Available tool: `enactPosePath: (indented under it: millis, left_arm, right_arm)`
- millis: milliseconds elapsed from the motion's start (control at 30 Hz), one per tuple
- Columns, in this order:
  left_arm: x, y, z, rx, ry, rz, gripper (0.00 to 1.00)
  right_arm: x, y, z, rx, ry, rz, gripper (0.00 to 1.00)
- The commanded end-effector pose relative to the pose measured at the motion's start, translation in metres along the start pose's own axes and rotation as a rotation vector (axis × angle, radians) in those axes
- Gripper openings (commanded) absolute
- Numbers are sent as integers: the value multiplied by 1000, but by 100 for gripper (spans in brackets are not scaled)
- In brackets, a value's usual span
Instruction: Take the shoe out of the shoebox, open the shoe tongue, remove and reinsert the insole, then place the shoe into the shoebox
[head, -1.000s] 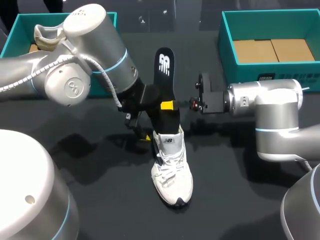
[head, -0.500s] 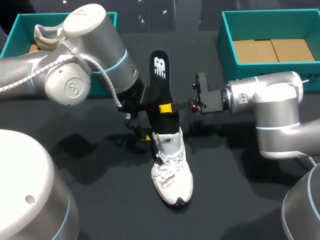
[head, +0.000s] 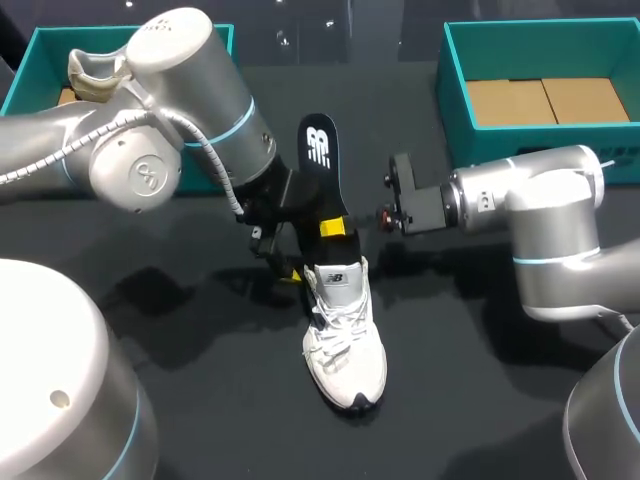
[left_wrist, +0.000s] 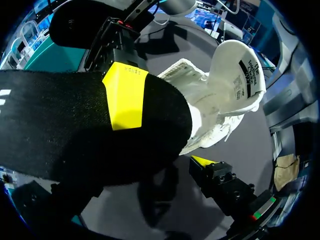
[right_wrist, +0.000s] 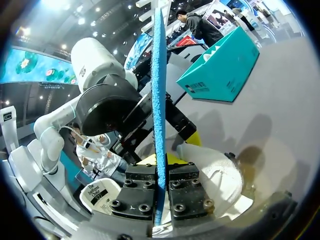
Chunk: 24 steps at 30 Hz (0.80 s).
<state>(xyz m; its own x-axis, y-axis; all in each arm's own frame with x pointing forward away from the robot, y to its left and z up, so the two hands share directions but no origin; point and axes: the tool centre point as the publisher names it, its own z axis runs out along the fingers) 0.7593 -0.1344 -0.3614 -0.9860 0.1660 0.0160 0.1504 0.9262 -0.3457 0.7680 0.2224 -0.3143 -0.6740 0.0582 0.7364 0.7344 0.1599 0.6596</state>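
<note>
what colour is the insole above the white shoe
Black with a white logo near its far end; the flat black foam insole shows best in the head view.

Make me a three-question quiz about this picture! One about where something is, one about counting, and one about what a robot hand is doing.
1. Where is the white shoe?
A. in a box
B. on the table
C. up in the air

2. How many teal boxes are there?
A. two
B. one
C. four

3. What is the right gripper doing?
A. open, holding nothing
B. shut on the shoe
C. shut on the insole

Answers:
1 B: the shoe stands on the dark table.
2 A: one box sits at each far corner.
3 C: its fingers pinch the black insole from both sides.
</note>
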Motion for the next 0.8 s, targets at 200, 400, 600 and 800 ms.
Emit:
enactPosePath:
  millis: [200,400,600,800]
  left_arm:
    - [0,-1,1,-3,0,0,100]
    - [0,-1,1,-3,0,0,100]
    - [0,-1,1,-3,0,0,100]
    - [0,-1,1,-3,0,0,100]
  right_arm:
    - [-1,-11,5,25,-5,16,0]
    - [0,-20,8,35,-6,25,0]
    - [1,-29,9,35,-6,32,0]
    - [4,-37,10,34,-12,32,0]
